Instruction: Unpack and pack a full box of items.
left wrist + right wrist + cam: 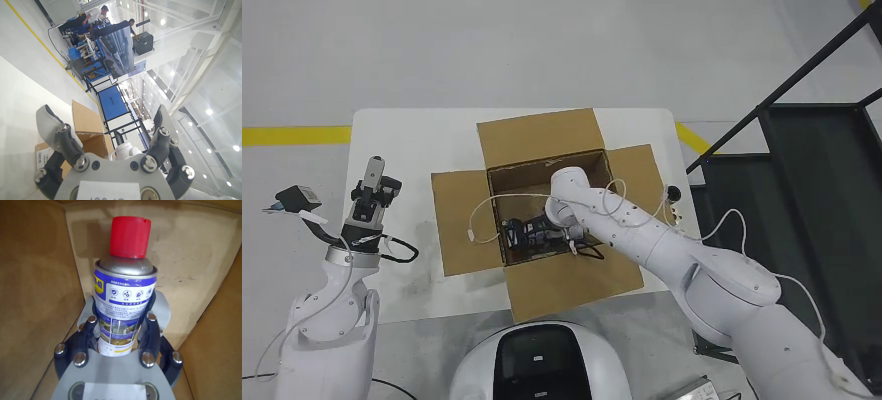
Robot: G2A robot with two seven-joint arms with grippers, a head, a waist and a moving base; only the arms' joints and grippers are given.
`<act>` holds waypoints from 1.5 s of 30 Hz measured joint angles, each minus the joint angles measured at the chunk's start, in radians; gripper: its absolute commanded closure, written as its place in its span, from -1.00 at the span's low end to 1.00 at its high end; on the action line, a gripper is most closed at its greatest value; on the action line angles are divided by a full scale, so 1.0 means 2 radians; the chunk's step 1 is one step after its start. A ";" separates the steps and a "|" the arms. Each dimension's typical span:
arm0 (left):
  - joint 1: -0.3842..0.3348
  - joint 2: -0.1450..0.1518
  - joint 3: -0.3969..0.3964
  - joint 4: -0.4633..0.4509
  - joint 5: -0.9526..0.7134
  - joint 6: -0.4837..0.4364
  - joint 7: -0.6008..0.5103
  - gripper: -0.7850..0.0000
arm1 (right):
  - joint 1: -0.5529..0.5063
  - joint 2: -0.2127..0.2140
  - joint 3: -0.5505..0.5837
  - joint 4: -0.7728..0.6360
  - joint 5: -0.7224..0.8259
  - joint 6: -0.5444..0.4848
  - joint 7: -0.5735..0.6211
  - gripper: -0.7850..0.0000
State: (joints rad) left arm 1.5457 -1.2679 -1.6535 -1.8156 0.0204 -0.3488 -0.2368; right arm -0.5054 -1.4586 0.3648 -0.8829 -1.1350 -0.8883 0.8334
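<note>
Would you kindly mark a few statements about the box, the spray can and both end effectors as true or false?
1. The right end effector is shut on the spray can inside the box. True.
2. The can's cap is blue. False: it is red.
3. The left end effector is open and empty. True.
4. The box is closed. False: it stands open.

I'm seeing the box (540,138) sitting on the table (402,130); the can (124,291) is sitting inside it (in my right gripper (123,300)), and my left gripper (103,113) is hanging left of the box.
</note>
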 measured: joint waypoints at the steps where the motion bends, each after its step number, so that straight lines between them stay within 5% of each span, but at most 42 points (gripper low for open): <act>1: 0.000 0.000 0.000 0.000 0.000 0.000 0.000 -1.00 | 0.000 0.001 0.002 0.000 0.001 0.000 -0.001 1.00; 10: 0.000 0.000 0.000 0.000 0.000 0.000 0.000 -1.00 | -0.013 0.027 0.042 -0.031 -0.003 -0.002 -0.029 1.00; 22: 0.000 0.000 0.000 0.000 0.000 0.000 0.000 -1.00 | -0.117 0.117 0.191 -0.209 -0.051 -0.010 -0.097 1.00; 32: 0.000 0.000 0.000 0.000 0.000 0.000 0.000 -1.00 | -0.286 0.182 0.376 -0.378 -0.114 -0.030 -0.234 1.00; 41: 0.000 0.000 0.000 0.000 0.000 0.000 0.000 -1.00 | -0.380 0.202 0.461 -0.401 -0.175 -0.013 -0.431 1.00; 45: 0.000 0.000 0.000 0.000 0.000 0.000 0.000 -1.00 | -0.384 0.203 0.462 -0.397 -0.183 -0.011 -0.459 1.00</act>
State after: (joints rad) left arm 1.5457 -1.2679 -1.6535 -1.8156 0.0204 -0.3488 -0.2368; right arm -1.2730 -1.0531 1.2898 -1.6771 -1.5001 -0.9107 -0.0846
